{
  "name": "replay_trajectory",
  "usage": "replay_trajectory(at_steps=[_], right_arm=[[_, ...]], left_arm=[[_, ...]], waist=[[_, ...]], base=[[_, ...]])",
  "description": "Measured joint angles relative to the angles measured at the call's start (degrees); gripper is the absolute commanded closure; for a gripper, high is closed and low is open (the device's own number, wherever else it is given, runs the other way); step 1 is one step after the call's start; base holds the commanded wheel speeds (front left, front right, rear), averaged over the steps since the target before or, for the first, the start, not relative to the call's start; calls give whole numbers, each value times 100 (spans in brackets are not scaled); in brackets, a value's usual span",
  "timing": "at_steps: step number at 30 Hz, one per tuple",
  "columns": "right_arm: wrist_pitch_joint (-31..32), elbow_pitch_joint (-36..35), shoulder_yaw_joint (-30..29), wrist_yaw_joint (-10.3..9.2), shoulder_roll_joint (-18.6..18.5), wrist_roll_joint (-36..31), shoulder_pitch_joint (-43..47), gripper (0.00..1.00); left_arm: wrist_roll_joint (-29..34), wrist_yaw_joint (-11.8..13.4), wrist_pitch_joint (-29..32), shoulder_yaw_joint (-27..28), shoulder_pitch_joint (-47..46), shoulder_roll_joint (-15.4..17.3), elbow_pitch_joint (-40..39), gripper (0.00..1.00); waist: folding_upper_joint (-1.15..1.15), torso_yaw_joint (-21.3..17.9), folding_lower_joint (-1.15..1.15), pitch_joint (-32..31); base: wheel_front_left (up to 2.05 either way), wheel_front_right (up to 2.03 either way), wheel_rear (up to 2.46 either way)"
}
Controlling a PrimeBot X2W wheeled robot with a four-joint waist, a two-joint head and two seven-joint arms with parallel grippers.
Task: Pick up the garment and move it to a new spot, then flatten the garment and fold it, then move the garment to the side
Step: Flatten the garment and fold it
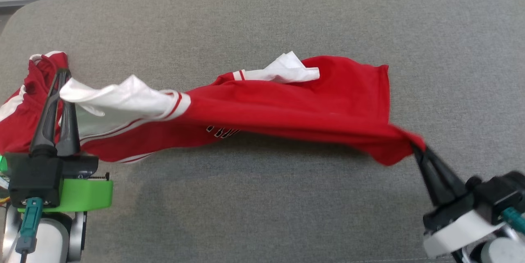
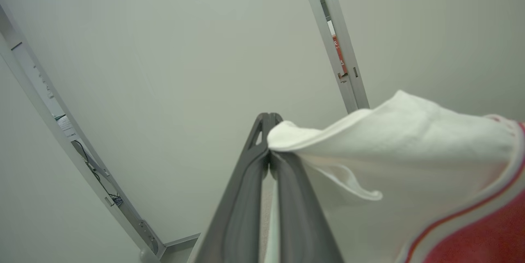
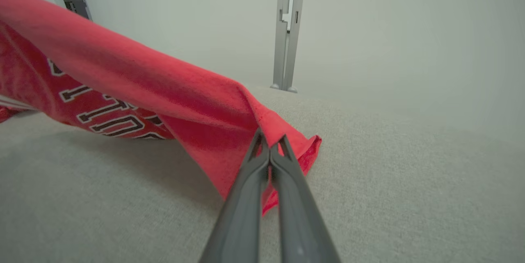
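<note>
My left claw (image 1: 62, 76) is pressed together on the garment (image 1: 287, 107); its two dark fingers pinch the end of one white sleeve (image 2: 389, 144), and in the left wrist view the cloth comes out from between the tips and spreads to the right. My right claw (image 1: 417, 149) is also closed tight on the garment; it grips a corner of the red hem, and in the right wrist view the red cloth lies around both tips.

The garment is a red shirt with white sleeves and thin stripes at the sleeve seams; it hangs stretched between my two claws, across the grey fabric surface (image 1: 262, 213). The near edge is lifted, and a shadow lies on the surface under it; the far part, with the second white sleeve (image 1: 287, 70), seems to rest on the surface, but I cannot tell this exactly. A separate red and white garment lies in a heap behind my left claw, near the rounded left corner of the surface; dark letters with white outline show on the lifted front, and I cannot read them.

In the head view my left claw stands at the lower left, with a green part (image 1: 86, 195) at its base; my right claw is at the lower right, its fingers pointing up and to the left. Behind the surface is a pale wall (image 2: 164, 70) with a grey metal post (image 3: 287, 29).
</note>
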Motion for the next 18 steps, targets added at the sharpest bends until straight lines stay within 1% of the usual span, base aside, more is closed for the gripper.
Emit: replay_trajectory(at_steps=[1, 4, 8, 9, 10, 11, 14, 16, 18], right_arm=[[0, 174, 198, 0, -115, -47, 147, 100], [1, 637, 765, 0, -272, -33, 383, 100], [0, 1072, 1324, 0, -330, -48, 422, 100], [0, 1146, 1390, 0, -321, -24, 419, 100], [0, 1221, 1504, 0, -325, 32, 406, 57], [0, 1251, 1604, 0, -350, 73, 396, 0], [0, 1289, 1757, 0, -443, 320, 360, 0], [0, 1343, 1817, 0, -630, 443, 369, 0], [0, 1319, 1649, 0, -777, 598, 375, 0]], left_arm=[[-49, -1, 43, 14, 82, 0, 22, 100], [-200, 2, 86, 9, 332, -86, 134, 100], [-311, 54, 107, -14, 567, -164, 330, 100], [-312, 58, 122, -32, 607, -169, 381, 100], [-324, 59, 129, -46, 650, -192, 431, 100], [-327, 73, 130, -60, 687, -198, 476, 100], [-332, 85, 90, -89, 712, -215, 556, 100], [-352, 85, 45, -136, 710, -255, 578, 100], [-359, 27, 21, -264, 705, -307, 599, 100]], waist=[[0, 10, 0, 16], [0, 16, 0, 87], [0, -4, 0, 197], [0, -11, 0, 217], [0, -19, 0, 239], [0, -27, 0, 263], [0, -38, 0, 334], [0, -35, 0, 371], [0, -30, 0, 401]], base=[[0, 0, 0], [0, 0, 0], [0, 0, 0], [0, 0, 0], [0, 0, 0], [0, 0, 0], [0, 0, 0], [0, 0, 0], [0, 0, 0]])
